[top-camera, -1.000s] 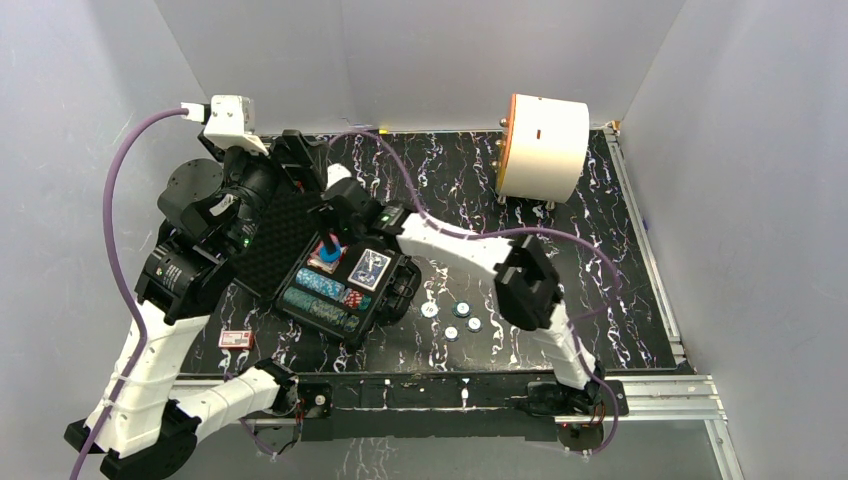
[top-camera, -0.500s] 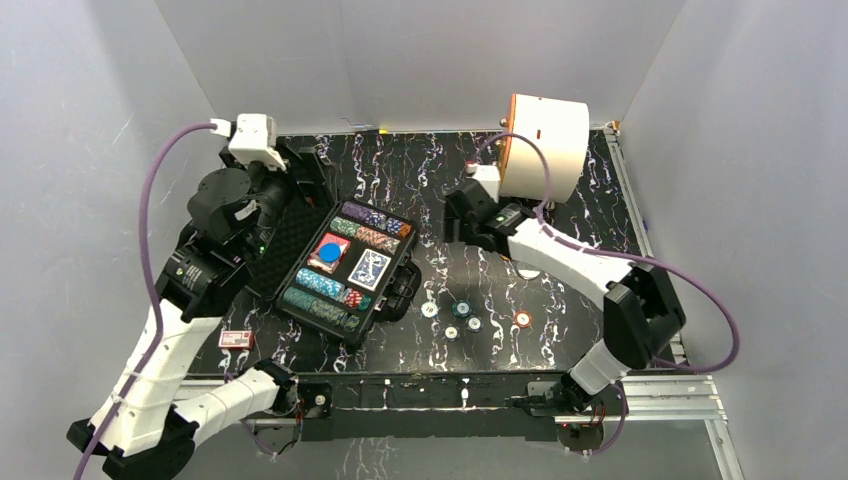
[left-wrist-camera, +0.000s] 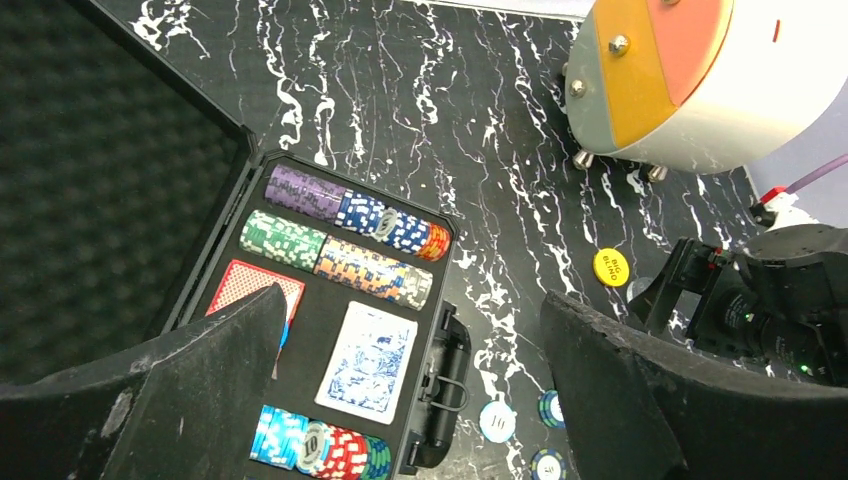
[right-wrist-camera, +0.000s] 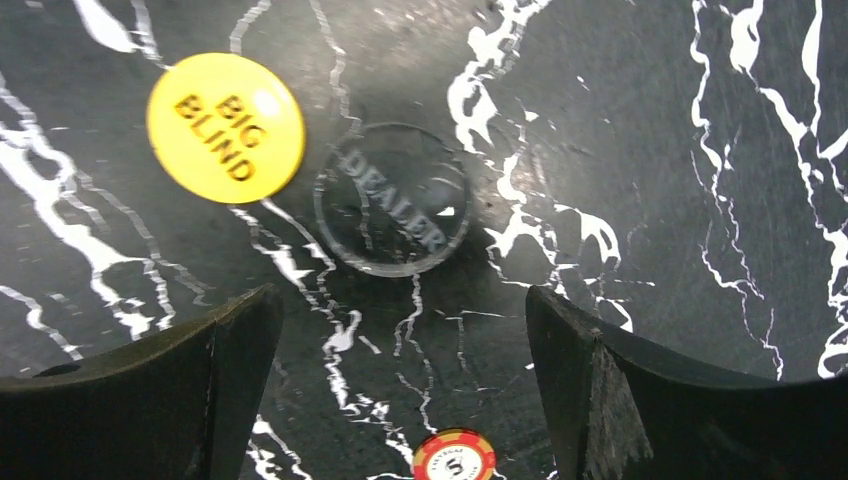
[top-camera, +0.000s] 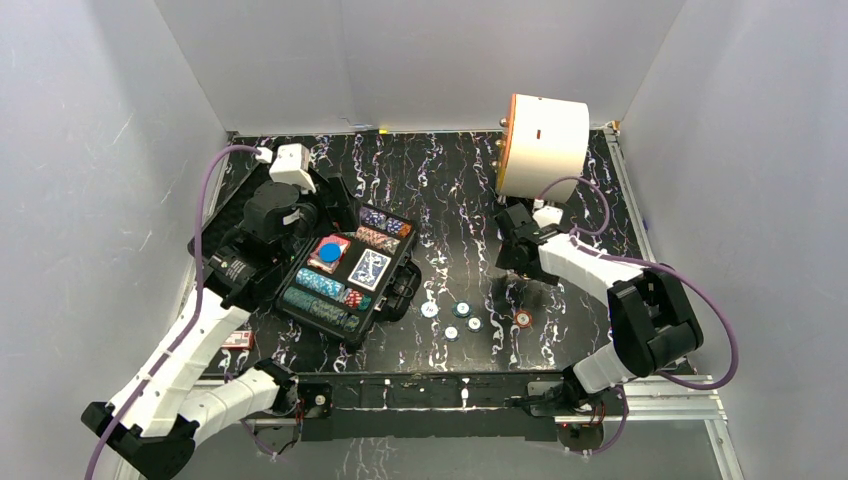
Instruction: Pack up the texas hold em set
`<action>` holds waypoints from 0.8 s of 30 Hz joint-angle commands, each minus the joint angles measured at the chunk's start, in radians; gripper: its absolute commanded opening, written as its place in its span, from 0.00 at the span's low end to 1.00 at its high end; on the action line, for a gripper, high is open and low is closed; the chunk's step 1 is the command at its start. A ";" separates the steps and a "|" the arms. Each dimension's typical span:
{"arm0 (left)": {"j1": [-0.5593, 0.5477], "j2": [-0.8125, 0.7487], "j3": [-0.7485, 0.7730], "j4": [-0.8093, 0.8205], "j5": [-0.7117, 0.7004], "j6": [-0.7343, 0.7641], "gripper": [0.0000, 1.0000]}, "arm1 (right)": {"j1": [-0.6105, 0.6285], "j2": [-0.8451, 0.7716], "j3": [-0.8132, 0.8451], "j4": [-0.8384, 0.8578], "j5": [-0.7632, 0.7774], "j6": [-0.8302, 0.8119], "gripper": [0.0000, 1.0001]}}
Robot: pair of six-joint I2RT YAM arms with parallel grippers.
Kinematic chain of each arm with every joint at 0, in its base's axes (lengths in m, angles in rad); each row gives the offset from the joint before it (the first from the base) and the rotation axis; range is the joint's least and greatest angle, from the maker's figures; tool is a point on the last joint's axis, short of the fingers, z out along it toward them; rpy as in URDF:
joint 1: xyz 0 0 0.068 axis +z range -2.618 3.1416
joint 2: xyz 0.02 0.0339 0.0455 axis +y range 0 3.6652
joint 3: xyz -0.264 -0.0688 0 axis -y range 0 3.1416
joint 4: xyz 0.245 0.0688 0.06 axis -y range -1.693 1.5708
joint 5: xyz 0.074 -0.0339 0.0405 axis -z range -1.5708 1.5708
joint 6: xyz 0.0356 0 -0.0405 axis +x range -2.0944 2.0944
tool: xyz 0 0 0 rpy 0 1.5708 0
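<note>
Black case (top-camera: 345,275) lies open by the table's (top-camera: 450,180) left edge, its foam lid largely hidden beneath the left arm. The clear dealer button (right-wrist-camera: 393,198) is barely legible against the marble, and a red chip (right-wrist-camera: 455,456) is cut off below. The left gripper (left-wrist-camera: 415,305) hovers spread above the case. The right gripper (right-wrist-camera: 400,300) is spread, angled down over the button right of centre.

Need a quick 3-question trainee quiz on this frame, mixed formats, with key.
1. True or false: the black case is closed.
2. What is printed on the yellow button? A) DEALER B) BIG BLIND C) SMALL BLIND
3. Fill in: the clear button beside it reads ___.
Key: 1 false; 2 B; 3 DEALER.
</note>
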State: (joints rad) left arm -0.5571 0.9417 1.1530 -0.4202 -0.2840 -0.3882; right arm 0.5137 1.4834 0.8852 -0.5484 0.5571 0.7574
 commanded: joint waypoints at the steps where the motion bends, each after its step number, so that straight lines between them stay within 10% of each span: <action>1: 0.005 -0.015 -0.010 0.031 0.025 -0.050 0.98 | -0.041 -0.026 -0.044 0.035 -0.026 0.049 0.98; 24: 0.006 0.012 -0.009 0.040 0.018 -0.023 0.98 | -0.160 0.097 -0.109 0.264 -0.096 -0.087 0.67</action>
State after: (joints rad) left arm -0.5571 0.9569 1.1378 -0.3988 -0.2676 -0.4236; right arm 0.3672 1.5284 0.7769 -0.3019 0.4580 0.6983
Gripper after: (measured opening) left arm 0.983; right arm 0.753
